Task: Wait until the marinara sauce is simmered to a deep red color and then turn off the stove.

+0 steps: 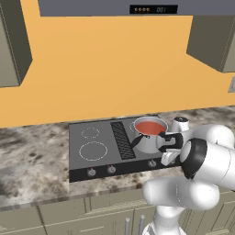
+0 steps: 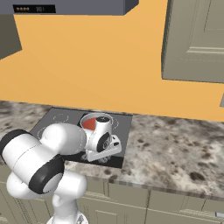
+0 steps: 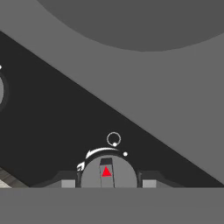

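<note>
1. Hand view looks straight down at one knob (image 3: 106,171) on the black front strip of the stove (image 3: 52,131). The knob carries a red triangle marker, and a white arc and a small ring are printed above it.
2. The two fingertips (image 3: 68,182) stand on either side of the knob, one left and one right, with the gripper (image 3: 106,183) centred on it. The grey band cuts off their lower parts, so I cannot tell whether the pads press on the knob or only straddle it.
3. A second knob (image 3: 1,89) is cut off by the left edge of the hand view.
4. A large dark grey curved shape (image 3: 144,22) fills the top of the hand view; what it is cannot be made out.
5. Left base view shows the stove (image 1: 98,144) set in a speckled stone counter (image 1: 32,160), with the marinara sauce (image 1: 150,127) an orange-red disc inside a steel pot (image 1: 148,142) on the right front burner.
6. The hand (image 1: 170,142) sits just in front of the pot, and the arm hides the right end of the knob strip.
7. In the right base view the arm covers most of the pot (image 2: 98,120), so just a sliver of sauce (image 2: 89,124) shows.
8. The white rounded shape to the right of the pot is part of the arm.
9. The hood display (image 1: 153,9) is too small to read.
</note>
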You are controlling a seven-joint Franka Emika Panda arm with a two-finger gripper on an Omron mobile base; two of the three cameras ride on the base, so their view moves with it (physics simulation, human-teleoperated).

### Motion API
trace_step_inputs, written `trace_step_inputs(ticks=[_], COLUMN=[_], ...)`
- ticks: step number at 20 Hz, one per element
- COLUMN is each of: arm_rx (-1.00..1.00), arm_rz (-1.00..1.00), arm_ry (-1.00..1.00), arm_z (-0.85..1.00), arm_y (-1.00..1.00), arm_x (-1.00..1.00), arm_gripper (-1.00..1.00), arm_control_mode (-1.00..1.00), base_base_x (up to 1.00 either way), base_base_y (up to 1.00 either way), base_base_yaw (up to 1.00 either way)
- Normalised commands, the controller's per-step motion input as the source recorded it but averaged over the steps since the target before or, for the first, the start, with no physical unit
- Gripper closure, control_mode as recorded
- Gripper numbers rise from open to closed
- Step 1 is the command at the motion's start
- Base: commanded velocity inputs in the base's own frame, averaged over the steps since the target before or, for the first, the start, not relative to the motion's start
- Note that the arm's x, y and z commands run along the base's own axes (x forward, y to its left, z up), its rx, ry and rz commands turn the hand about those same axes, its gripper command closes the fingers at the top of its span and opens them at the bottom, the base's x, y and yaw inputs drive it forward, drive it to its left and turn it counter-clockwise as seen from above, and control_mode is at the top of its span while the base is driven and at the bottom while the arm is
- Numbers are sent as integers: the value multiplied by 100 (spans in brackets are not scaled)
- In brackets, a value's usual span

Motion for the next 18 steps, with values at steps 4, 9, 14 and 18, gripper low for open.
trace_step_inputs(ticks=[4,9,14,18], arm_rx=[0,0,0,0], arm_rz=[0,0,0,0], arm_ry=[0,0,0,0], arm_z=[0,0,0,0], arm_y=[0,0,0,0], arm_x=[0,0,0,0], arm_gripper=[100,100,100,100], arm_control_mode=[-100,-100,-100,-100], base_base_x=[0,0,0,0], base_base_y=[0,0,0,0], base_base_yaw=[0,0,0,0])
